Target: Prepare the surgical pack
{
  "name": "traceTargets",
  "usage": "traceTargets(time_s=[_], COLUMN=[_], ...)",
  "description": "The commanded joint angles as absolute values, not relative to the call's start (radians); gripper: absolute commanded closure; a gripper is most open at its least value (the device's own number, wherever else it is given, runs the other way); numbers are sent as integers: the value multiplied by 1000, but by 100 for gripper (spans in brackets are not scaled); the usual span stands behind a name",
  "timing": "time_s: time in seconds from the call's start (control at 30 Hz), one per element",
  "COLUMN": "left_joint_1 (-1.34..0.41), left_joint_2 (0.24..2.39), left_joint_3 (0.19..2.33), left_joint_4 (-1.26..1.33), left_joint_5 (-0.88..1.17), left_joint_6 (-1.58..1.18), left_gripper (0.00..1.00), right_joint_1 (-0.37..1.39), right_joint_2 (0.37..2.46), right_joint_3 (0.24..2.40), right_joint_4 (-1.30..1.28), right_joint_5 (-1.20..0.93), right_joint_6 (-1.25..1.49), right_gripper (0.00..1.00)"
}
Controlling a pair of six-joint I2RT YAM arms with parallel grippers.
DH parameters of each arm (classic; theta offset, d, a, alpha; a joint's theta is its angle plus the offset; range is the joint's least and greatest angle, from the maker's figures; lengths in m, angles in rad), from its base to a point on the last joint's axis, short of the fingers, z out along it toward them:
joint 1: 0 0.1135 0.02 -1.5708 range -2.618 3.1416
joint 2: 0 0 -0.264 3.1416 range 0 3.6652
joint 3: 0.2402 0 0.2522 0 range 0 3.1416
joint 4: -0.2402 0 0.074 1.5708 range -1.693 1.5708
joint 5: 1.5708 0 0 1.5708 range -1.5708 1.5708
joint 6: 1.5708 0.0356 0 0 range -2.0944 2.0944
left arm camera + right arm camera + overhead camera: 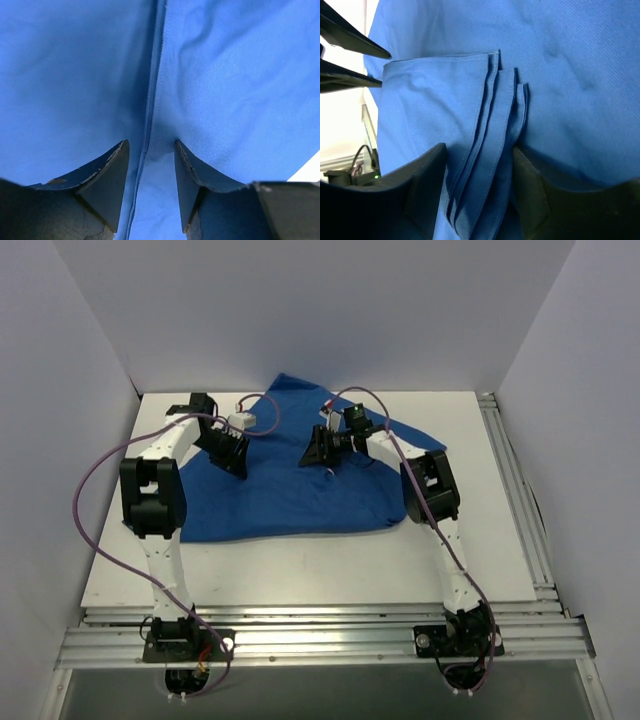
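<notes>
Wrapping step: the drape (290,500) lies spread over the middle and far part of the table (300,570), nothing else of the pack in sight. Right gripper (479,150) is closing around a stack of folded drape layers, while left gripper (151,145) is released, fingers astride a hem ridge. Next, the left likely needs to clench that hem before any fold across; loose layers may slip.
</notes>
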State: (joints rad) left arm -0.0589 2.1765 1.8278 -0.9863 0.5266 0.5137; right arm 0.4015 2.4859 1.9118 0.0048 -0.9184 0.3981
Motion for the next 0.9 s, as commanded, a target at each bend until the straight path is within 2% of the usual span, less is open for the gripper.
traceTargets(time_s=[0.0, 0.17, 0.37, 0.5, 0.6, 0.87], left_joint_1=[-58, -58, -55, -48, -38, -32], left_joint_2=[2120, 2131, 2128, 2109, 2094, 2077], left_joint_3=[1803, 1805, 1804, 1804, 1809, 1830], left_joint_4=[-1023, -1023, -1019, -1031, -1038, -1048], left_joint_5=[589, 601, 601, 600, 601, 603], left_joint_6=[575, 571, 563, 572, 578, 580], left_gripper=[49, 49, 49, 48, 43, 40], right_joint_1=[414, 413, 411, 411, 410, 403], right_joint_2=[2525, 2508, 2473, 2419, 2375, 2306], right_joint_3=[1931, 1907, 1887, 1855, 1829, 1819], right_joint_4=[-17, 158, 256, 351, 399, 391], right_joint_5=[-986, -1038, -1031, -1017, -996, -957], right_joint_6=[451, 555, 615, 647, 663, 630], right_gripper=[56, 80, 100, 100, 100, 100])
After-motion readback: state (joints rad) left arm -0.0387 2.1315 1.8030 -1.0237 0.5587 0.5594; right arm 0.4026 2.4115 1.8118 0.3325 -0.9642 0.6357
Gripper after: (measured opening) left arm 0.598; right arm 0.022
